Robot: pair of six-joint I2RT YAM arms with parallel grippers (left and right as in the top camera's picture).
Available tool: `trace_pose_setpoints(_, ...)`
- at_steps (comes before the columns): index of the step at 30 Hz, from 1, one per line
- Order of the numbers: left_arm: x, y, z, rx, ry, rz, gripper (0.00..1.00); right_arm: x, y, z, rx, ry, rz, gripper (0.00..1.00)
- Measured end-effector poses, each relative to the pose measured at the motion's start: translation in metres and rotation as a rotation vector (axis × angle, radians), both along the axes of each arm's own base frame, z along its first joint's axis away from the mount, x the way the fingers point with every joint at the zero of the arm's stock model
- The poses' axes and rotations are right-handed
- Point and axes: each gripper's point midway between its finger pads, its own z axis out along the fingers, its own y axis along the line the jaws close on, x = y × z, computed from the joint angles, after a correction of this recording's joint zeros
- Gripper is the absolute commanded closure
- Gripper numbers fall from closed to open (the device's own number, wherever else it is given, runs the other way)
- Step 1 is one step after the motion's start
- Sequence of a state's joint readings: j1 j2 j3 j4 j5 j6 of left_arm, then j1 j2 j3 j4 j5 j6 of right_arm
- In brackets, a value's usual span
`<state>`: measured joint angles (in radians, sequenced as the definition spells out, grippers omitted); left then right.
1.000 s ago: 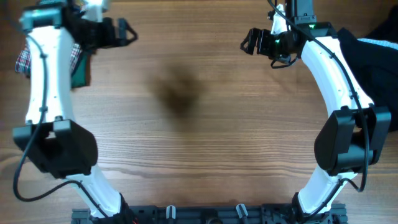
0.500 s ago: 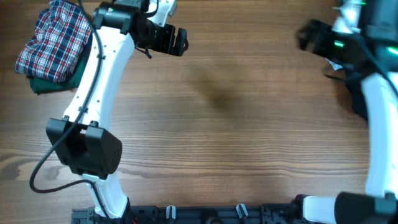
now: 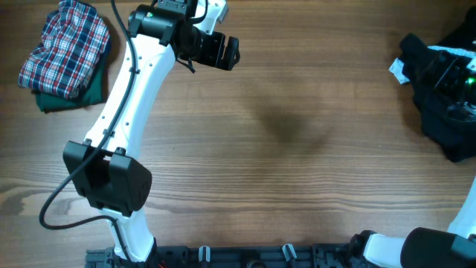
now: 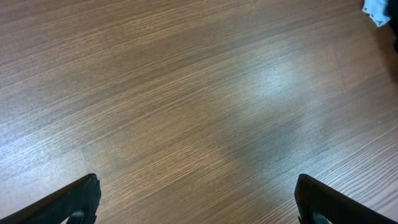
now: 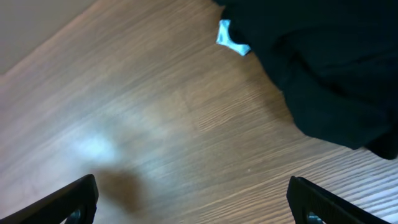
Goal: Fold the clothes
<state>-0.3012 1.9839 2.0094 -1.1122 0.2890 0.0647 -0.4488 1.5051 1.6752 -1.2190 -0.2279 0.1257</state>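
Note:
A folded red-white-navy plaid garment (image 3: 63, 48) lies on a dark-green one (image 3: 71, 97) at the table's far left. A crumpled black garment (image 3: 450, 130) with a light-blue tag (image 3: 398, 68) lies at the right edge; the right wrist view shows the same black cloth (image 5: 323, 68) and tag (image 5: 231, 38). My left gripper (image 3: 225, 52) hovers to the right of the plaid pile, open over bare wood (image 4: 199, 205). My right gripper (image 3: 418, 61) hangs open at the black garment's left edge, with only table between its fingers (image 5: 193, 202).
The wooden table (image 3: 282, 149) stretches between the two piles. The left arm's base link (image 3: 108, 179) stands at the near left. A black rail (image 3: 245, 257) runs along the near edge. The blue tag (image 4: 376, 9) shows in the left wrist view's top right corner.
The left arm has swung right, away from the plaid pile, uncovering it. The right arm has swung far right, over the black garment. Both grippers stayed open.

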Motion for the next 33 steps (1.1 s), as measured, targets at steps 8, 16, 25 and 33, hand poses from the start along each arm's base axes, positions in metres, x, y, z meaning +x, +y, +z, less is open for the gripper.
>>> trace_pose_setpoints(8,-0.023,0.019,0.035,0.036,-0.029,0.070,0.00,-0.024,0.013,0.042,-0.063,-0.110,0.010,0.01)
trace_pose_setpoints(16,-0.073,0.062,0.140,0.027,-0.254,0.242,0.00,-0.074,0.026,0.107,-0.199,-0.306,-0.034,0.00)
trace_pose_setpoints(25,-0.085,0.071,0.140,0.053,-0.231,0.275,0.00,-0.064,0.018,0.095,-0.190,-0.257,-0.043,0.00)
trace_pose_setpoints(33,-0.085,0.072,0.140,0.055,-0.231,0.281,0.00,-0.052,0.013,0.080,-0.169,-0.208,-0.042,0.01)
